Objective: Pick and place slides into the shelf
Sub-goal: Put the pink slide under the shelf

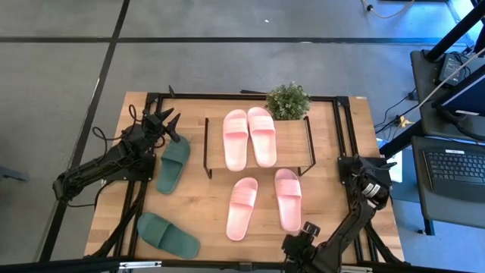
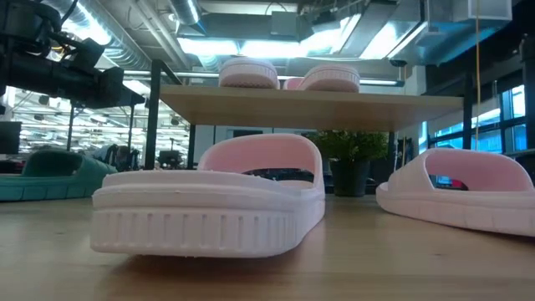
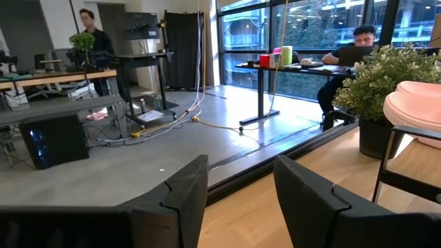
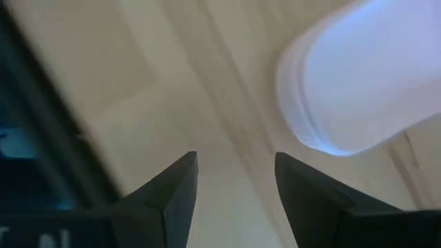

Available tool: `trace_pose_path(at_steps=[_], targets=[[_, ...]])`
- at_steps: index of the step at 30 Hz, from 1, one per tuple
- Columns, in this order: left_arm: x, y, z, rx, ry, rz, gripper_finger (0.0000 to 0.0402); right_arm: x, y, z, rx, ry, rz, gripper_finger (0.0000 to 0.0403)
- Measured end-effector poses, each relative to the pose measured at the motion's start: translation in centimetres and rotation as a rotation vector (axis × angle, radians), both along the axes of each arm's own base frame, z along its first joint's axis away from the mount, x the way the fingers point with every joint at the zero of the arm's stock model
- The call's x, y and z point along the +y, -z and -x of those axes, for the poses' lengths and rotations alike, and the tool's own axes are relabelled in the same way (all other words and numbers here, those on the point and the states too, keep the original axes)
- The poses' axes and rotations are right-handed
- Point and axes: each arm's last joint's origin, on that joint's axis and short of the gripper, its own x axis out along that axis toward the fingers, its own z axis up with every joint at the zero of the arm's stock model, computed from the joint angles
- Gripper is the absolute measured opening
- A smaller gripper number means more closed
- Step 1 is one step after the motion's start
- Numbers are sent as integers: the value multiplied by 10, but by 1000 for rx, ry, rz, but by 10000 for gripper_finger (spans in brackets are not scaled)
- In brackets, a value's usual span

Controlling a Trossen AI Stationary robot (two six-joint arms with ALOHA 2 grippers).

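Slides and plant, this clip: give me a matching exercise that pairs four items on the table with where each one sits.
Items:
1. pink pair by the plant
2. second pink pair
3. green slide near the left tool
4. potted plant

Places:
A. table's far edge, at the shelf's corner
B. on the shelf top board
C. on the table, left of the shelf
D. on the table, in front of the shelf

Pairs: 1-B, 2-D, 3-C, 4-A

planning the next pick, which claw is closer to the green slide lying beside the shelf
Left. The left claw, open and empty, hovers just by the green slide's far end. The right claw, also open, sits at the table's near edge, past the pink pair.
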Motion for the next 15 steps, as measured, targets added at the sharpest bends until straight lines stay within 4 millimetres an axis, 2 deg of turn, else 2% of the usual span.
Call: trace_pose_path(at_steps=[8, 15], targets=[[0, 0, 0, 0, 0, 0, 159, -14, 16, 8, 38, 124, 71, 195], [0, 0, 0, 0, 0, 0, 159, -29, 22, 1, 69, 164, 111, 195]])
